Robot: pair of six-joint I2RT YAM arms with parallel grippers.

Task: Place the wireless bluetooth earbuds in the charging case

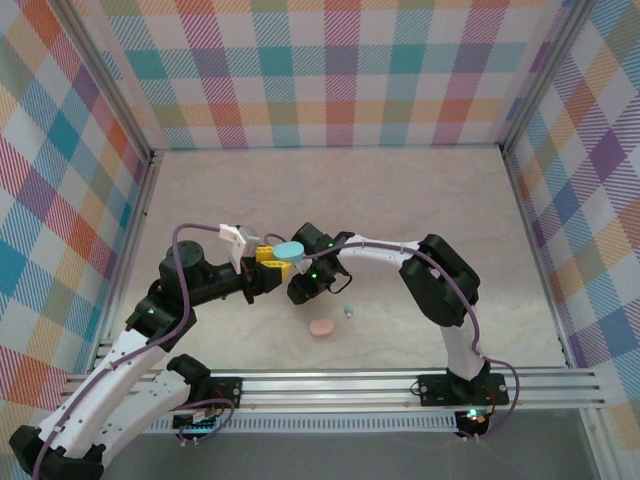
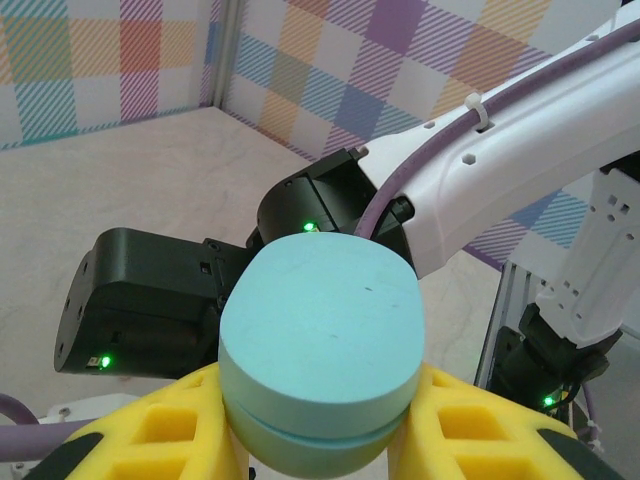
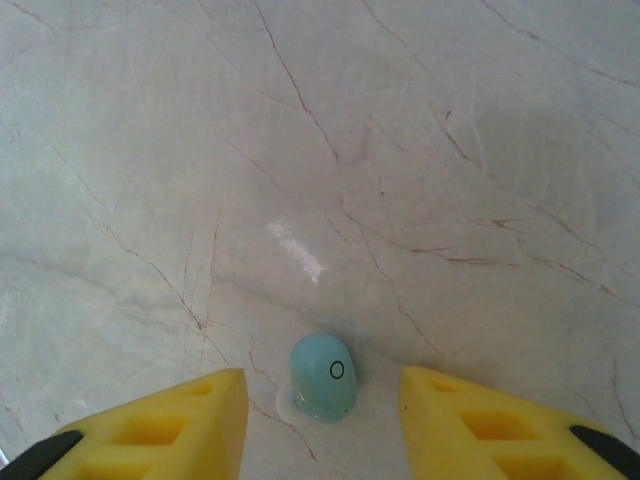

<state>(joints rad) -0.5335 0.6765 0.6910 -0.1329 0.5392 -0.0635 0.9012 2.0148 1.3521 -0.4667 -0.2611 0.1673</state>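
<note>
The right gripper (image 3: 320,375) gapes, the light blue earbud (image 3: 322,385) lying between its jaws, untouched. The left gripper (image 2: 320,425) clamps the charging case (image 2: 320,330).

Pale marbled table (image 1: 420,200) was bordered by plaid walls; thin dark veins were seen across surface. 1 light blue earbud (image 3: 323,388) was laid directly on it, black ring marked on top. 1 pink oval case (image 1: 321,327) was laid flat nearby, not touching, nearer front edge.
</note>
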